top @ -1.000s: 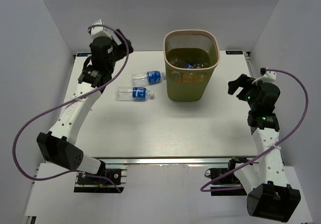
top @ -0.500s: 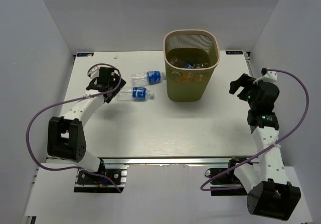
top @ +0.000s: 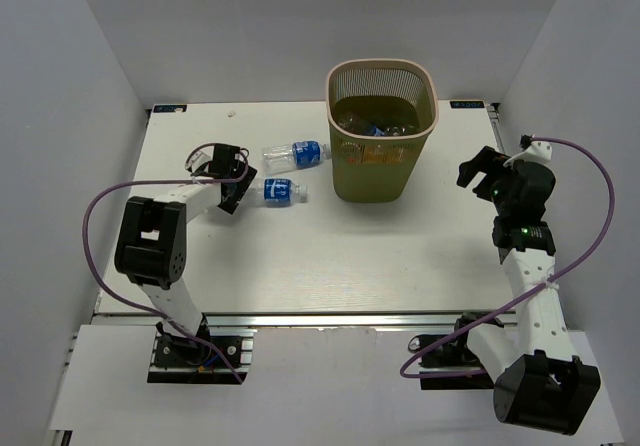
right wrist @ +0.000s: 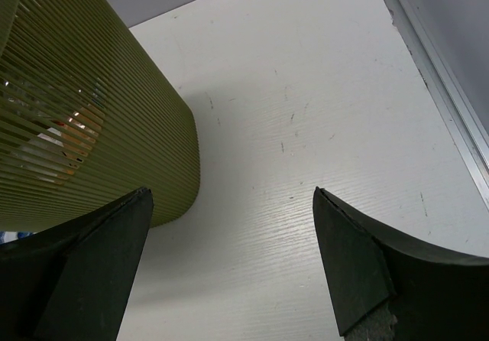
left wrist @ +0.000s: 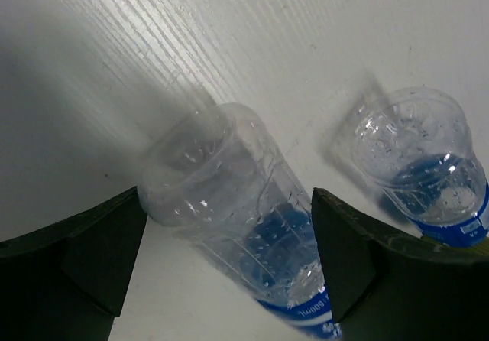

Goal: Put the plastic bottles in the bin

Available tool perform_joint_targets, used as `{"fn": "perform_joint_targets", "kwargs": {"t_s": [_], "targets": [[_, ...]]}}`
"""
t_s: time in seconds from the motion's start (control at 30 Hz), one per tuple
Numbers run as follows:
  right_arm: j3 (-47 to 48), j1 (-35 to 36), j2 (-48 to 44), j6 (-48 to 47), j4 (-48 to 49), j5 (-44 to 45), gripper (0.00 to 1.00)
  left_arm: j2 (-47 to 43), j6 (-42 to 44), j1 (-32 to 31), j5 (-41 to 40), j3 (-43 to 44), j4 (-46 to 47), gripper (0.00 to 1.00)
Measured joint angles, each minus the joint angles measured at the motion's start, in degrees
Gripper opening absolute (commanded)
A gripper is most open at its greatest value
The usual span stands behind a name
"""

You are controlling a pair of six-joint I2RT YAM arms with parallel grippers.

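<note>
Two clear plastic bottles with blue labels lie on the white table left of the bin. The near bottle (top: 278, 192) has its base end between the fingers of my left gripper (top: 233, 182), which is low on the table and open around it. In the left wrist view this bottle (left wrist: 244, 219) lies between the open jaws of the left gripper (left wrist: 229, 245). The far bottle (top: 297, 153) shows there too (left wrist: 420, 157). The olive-tan mesh bin (top: 382, 181) holds several bottles. My right gripper (top: 478, 170) hangs open and empty to the right of the bin (right wrist: 76, 127).
The table's right edge has a metal rail (right wrist: 443, 96). Grey walls close in the left, back and right sides. A purple cable (top: 95, 216) loops off the left arm.
My left arm has come down from high at the back left to the table, and its open jaws now straddle the near bottle's base end. The right arm has hardly moved.
</note>
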Motion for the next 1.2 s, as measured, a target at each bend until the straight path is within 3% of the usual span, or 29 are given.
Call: {"fn": "perform_joint_targets", "kwargs": {"t_s": [0.13, 0.17, 0.27, 0.33, 0.6, 0.8, 0.97, 1.2], "targets": [[0.0, 0.0, 0.4, 0.0, 0.0, 0.0, 0.89, 1.5, -1.6, 0.0, -0.4, 0.0, 1.6, 0.66], [0.0, 0.0, 0.4, 0.0, 0.0, 0.0, 0.89, 1.5, -1.7, 0.0, -0.7, 0.0, 1.8, 0.55], [0.0, 0.0, 0.4, 0.0, 0.0, 0.0, 0.89, 0.9, -1.9, 0.0, -1.4, -0.2, 2.3, 0.38], [0.0, 0.0, 0.4, 0.0, 0.0, 0.1, 0.89, -1.0, -1.6, 0.0, -2.6, -1.4, 2.0, 0.32], [0.0, 0.0, 0.3, 0.0, 0.0, 0.0, 0.89, -16.4, 3.8, 0.0, -5.2, -3.3, -0.4, 0.2], [0.0, 0.0, 0.1, 0.2, 0.0, -1.0, 0.89, -26.9, 8.9, -0.1, -3.6, 1.0, 10.2, 0.18], [-0.1, 0.0, -0.4, 0.2, 0.1, -1.0, 0.89, -21.0, 13.4, -3.6, -1.0, 18.4, 19.8, 0.18], [-0.8, 0.0, -0.9, 0.2, 0.3, -1.0, 0.89, 0.0, 23.4, -14.4, 6.3, 48.2, 27.8, 0.25]]}}
